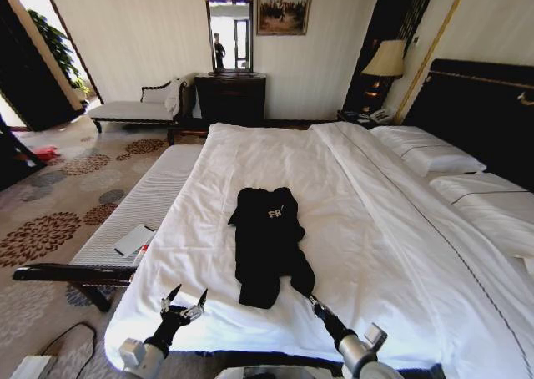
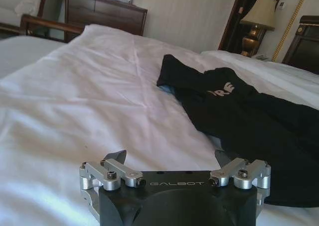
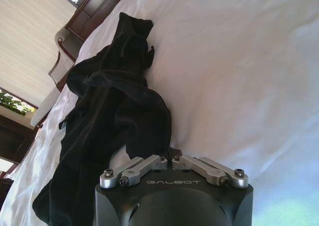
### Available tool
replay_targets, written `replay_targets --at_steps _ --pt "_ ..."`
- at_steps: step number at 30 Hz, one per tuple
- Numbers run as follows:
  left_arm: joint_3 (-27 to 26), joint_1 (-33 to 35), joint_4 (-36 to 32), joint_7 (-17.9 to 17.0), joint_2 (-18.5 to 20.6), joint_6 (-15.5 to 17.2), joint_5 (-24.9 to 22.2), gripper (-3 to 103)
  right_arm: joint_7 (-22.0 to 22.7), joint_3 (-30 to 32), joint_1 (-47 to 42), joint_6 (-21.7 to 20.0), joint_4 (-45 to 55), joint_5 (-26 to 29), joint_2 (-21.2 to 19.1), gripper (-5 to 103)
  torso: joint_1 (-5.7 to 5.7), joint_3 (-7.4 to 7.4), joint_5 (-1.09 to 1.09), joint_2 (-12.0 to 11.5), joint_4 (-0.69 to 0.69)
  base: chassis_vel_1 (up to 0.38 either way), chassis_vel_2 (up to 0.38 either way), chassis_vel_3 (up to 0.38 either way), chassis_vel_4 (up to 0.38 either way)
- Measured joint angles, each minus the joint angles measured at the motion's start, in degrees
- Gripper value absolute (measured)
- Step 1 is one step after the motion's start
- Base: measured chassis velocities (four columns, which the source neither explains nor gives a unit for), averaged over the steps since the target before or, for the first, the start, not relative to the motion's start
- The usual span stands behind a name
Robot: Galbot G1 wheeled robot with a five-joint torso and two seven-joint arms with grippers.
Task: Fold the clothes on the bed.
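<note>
The clothes [image 1: 265, 237] are one black T-shirt with white letters, lying crumpled lengthwise in the middle of the bed [image 1: 375, 229] on its white duvet. My right gripper [image 1: 307, 294] sits at the shirt's near right corner. In the right wrist view its fingertips are drawn together, and my right gripper [image 3: 168, 154] is shut on an edge of the black fabric [image 3: 114, 111]. My left gripper [image 1: 185, 299] hovers open over bare duvet near the bed's front edge, left of the shirt. In the left wrist view my left gripper [image 2: 169, 159] has its fingers spread wide, with the shirt [image 2: 249, 116] off to one side.
A long white bench [image 1: 142, 204] with a white flat item [image 1: 133, 240] runs along the bed's left side. Pillows [image 1: 425, 154] and the dark headboard [image 1: 484, 112] are at the right. A chaise [image 1: 138, 108], dresser [image 1: 229, 99] and lamp [image 1: 385, 62] stand along the far wall.
</note>
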Motion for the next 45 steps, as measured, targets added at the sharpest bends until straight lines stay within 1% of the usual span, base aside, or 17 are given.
replay_targets --at_steps 1,3,4,7,9,11,12,14,16,18,27,36,41,43,45 --pt "0.68 0.08 -0.17 -0.08 0.41 0.15 -0.91 102 -0.01 0.10 -0.04 0.02 0.06 -0.05 -0.04 0 0.00 0.00 -0.01 0.00 0.00 0.000 0.000 0.000 0.000" --pt "2.90 0.25 -0.71 -0.20 1.39 1.09 -3.93 98 -0.03 0.37 -0.21 0.08 0.17 -0.17 -0.20 0 0.00 0.00 0.00 0.00 -0.01 0.000 0.000 0.000 0.000" --pt "2.90 0.25 -0.71 -0.20 1.39 1.09 -3.93 98 -0.03 0.37 -0.21 0.08 0.17 -0.17 -0.20 0 0.00 0.00 0.00 0.00 -0.01 0.000 0.000 0.000 0.000" --pt "4.71 0.09 -0.69 0.04 1.41 2.67 -5.69 96 -0.05 0.56 -0.24 0.12 0.25 -0.38 -0.25 0 0.00 0.00 0.00 0.00 0.01 0.000 0.000 0.000 0.000" --pt "6.20 -0.45 -0.16 0.23 1.44 3.95 -6.57 90 -0.04 0.62 -0.20 0.12 0.32 -0.45 -0.24 0 0.00 0.00 0.00 0.00 0.00 0.000 0.000 0.000 0.000" --pt "6.64 -0.74 0.09 0.30 1.43 4.23 -6.65 90 -0.03 0.62 -0.16 0.12 0.33 -0.53 -0.24 0 0.00 0.00 0.00 0.00 0.00 0.000 0.000 0.000 0.000" --pt "7.19 -1.33 0.45 0.44 1.36 4.56 -6.66 85 -0.01 0.58 -0.09 0.12 0.33 -0.64 -0.23 0 0.00 0.00 0.00 0.00 0.00 0.000 0.000 0.000 0.000" --pt "7.50 -1.84 0.74 0.61 1.26 4.86 -6.61 85 0.01 0.48 -0.01 0.12 0.33 -0.74 -0.15 0 0.00 0.00 -0.01 0.00 0.00 0.000 0.000 0.000 0.000" --pt "8.01 -2.93 1.16 0.86 1.14 5.74 -6.88 77 0.09 0.23 0.14 0.11 0.32 -0.95 0.08 0 0.00 0.00 0.00 0.00 0.00 0.000 0.000 0.000 0.000" --pt "8.97 -4.37 1.82 1.00 0.70 7.00 -7.65 74 0.15 -0.12 0.35 0.07 0.31 -1.43 0.50 0 0.00 0.00 0.00 0.00 -0.01 0.000 0.000 0.000 0.000" --pt "11.81 -7.13 2.69 1.23 -0.38 8.76 -8.38 72 0.19 -0.30 0.58 -0.22 0.48 -1.99 1.30 0 0.00 0.00 0.00 0.00 0.00 0.000 0.000 0.000 0.000" --pt "12.74 -7.05 0.64 1.23 -0.85 9.45 -8.12 72 0.19 -0.11 0.54 -0.24 0.74 -2.31 1.30 0 0.00 0.00 0.00 0.00 0.00 0.000 0.000 0.000 0.000" --pt "12.77 -8.82 2.65 1.24 -1.63 9.49 -7.87 72 0.17 -0.15 0.56 -0.24 0.74 -2.57 1.60 0 0.00 0.00 -0.01 0.00 0.00 0.000 0.000 0.000 0.000" --pt "13.72 -10.92 4.57 1.34 -2.47 9.55 -7.08 72 0.16 -0.13 0.67 -0.24 0.74 -2.94 1.84 0 0.00 0.00 -0.01 0.00 0.00 0.000 0.000 0.000 0.000" --pt "14.01 -11.54 5.22 1.49 -2.74 9.54 -6.50 72 0.16 -0.02 0.71 -0.24 0.74 -3.24 1.96 0 0.00 0.00 0.00 0.00 0.00 0.000 0.000 0.000 0.000"
